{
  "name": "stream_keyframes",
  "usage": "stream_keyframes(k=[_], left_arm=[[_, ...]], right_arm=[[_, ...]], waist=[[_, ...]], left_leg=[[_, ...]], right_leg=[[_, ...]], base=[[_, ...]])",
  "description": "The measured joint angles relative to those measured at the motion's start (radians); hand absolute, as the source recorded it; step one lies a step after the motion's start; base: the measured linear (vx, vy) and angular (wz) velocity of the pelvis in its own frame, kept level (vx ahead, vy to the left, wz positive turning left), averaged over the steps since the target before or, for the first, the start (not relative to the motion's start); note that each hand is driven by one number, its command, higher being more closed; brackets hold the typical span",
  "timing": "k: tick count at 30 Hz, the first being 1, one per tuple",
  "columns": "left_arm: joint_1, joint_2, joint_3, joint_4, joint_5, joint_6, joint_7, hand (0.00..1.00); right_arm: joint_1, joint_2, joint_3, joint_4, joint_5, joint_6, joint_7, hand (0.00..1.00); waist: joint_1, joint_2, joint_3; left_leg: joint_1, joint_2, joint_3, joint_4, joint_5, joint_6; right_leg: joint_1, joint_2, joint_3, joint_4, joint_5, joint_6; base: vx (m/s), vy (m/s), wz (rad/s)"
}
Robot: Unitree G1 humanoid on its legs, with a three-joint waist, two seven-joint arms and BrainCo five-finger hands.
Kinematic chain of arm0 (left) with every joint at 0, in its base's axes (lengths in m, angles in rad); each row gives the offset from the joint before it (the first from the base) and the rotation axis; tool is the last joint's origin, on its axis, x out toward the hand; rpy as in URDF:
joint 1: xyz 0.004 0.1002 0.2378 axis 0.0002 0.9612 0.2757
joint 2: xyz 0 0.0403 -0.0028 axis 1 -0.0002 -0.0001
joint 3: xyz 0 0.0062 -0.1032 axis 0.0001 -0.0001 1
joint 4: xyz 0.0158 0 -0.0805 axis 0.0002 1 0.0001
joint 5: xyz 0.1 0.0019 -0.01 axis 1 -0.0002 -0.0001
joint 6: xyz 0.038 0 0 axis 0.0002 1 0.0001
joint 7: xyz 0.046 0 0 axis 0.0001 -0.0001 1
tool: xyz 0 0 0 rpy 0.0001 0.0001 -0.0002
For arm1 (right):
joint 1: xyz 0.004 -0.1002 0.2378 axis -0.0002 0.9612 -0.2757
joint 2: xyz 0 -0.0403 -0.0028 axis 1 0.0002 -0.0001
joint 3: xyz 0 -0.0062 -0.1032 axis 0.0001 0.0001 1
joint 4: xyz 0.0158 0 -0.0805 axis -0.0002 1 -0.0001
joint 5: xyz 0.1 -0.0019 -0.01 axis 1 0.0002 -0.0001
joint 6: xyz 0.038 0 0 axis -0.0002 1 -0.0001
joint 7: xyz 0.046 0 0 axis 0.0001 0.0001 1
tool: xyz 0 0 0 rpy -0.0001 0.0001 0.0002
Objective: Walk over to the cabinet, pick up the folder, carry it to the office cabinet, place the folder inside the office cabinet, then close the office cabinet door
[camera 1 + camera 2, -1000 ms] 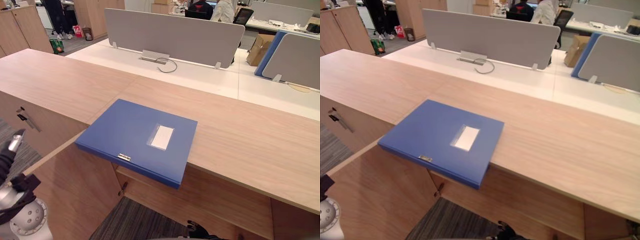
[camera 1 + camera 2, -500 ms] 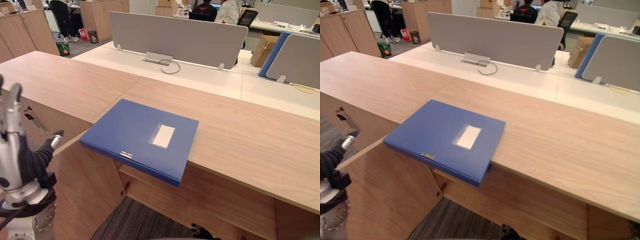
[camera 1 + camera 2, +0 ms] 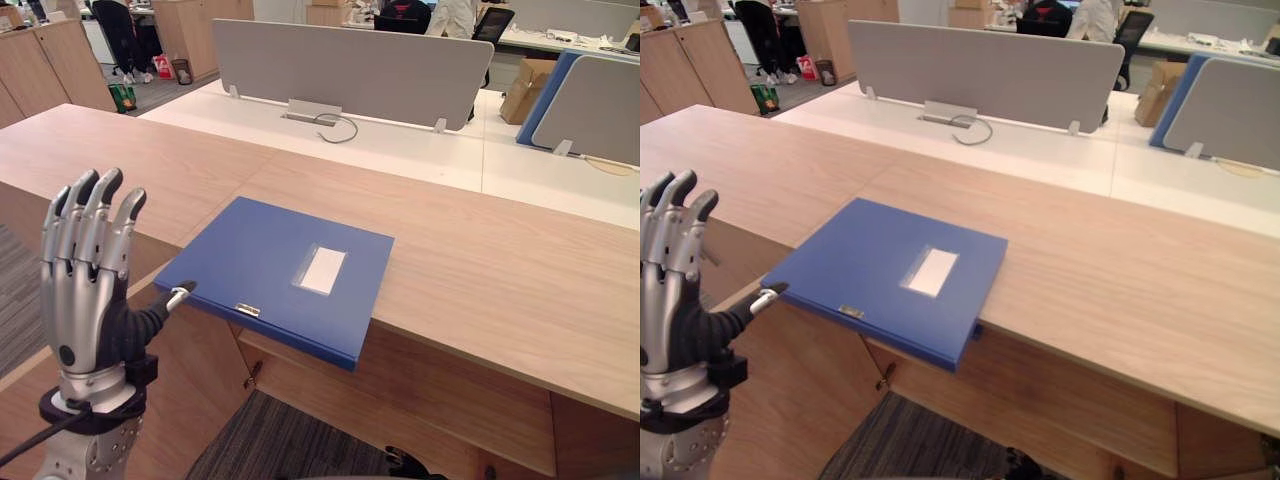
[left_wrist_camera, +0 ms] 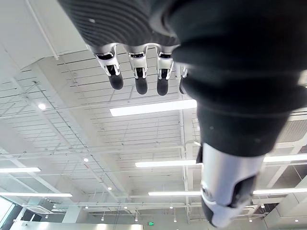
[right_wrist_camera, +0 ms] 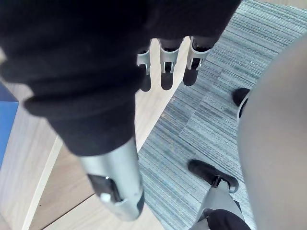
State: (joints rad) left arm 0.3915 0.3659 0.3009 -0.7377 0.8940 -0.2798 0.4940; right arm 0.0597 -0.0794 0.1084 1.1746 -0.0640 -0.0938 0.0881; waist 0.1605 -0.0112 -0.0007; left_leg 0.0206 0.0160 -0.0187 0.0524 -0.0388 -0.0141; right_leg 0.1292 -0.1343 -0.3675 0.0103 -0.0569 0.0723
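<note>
A blue folder with a white label and a metal clasp lies flat on the wooden cabinet top. Its near corner overhangs the front edge. My left hand is raised at the lower left, open, with its fingers straight and pointing up. Its thumb tip lines up with the folder's near left edge; I cannot tell whether it touches. My right hand hangs low beside the cabinet front, open, with straight fingers pointing at the carpet and holding nothing.
Beyond the cabinet top stands a white desk with grey divider panels. A cardboard box and seated people are at the far back, and more wooden cabinets at the far left. Grey carpet lies below.
My left hand has risen from the lower left corner to beside the folder, fingers straight and upright. The folder has not moved; the view has shifted slightly.
</note>
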Motion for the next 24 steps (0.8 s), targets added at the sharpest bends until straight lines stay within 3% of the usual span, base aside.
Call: stream_keyframes(k=[6,14,24], left_arm=[[0.007,0.000,0.041,0.000,0.000,0.006,0.001,0.00],[0.055,0.035,0.039,0.004,0.002,-0.026,-0.001,0.00],[0.058,0.080,-0.013,0.095,0.018,-0.035,-0.020,0.00]], right_arm=[[0.000,-0.002,-0.009,0.008,-0.001,0.000,0.000,0.00],[-0.009,-0.007,-0.009,0.018,-0.003,0.000,0.000,0.00],[-0.012,-0.007,-0.007,0.018,-0.019,0.000,0.000,0.00]], waist=[[0.001,0.003,0.000],[0.002,0.012,0.000],[-0.001,0.013,0.000]], left_leg=[[0.000,0.006,0.006,0.000,0.000,0.000],[-0.001,0.006,0.005,0.000,0.000,0.000],[-0.002,0.006,0.006,-0.001,0.000,0.000]], right_leg=[[0.000,0.005,0.008,0.002,0.000,-0.001],[0.000,0.005,0.008,0.003,0.000,-0.001],[-0.002,0.005,0.009,0.003,0.000,-0.001]], base=[[0.00,0.003,-0.04],[-0.01,0.005,0.00],[0.00,0.000,0.00]])
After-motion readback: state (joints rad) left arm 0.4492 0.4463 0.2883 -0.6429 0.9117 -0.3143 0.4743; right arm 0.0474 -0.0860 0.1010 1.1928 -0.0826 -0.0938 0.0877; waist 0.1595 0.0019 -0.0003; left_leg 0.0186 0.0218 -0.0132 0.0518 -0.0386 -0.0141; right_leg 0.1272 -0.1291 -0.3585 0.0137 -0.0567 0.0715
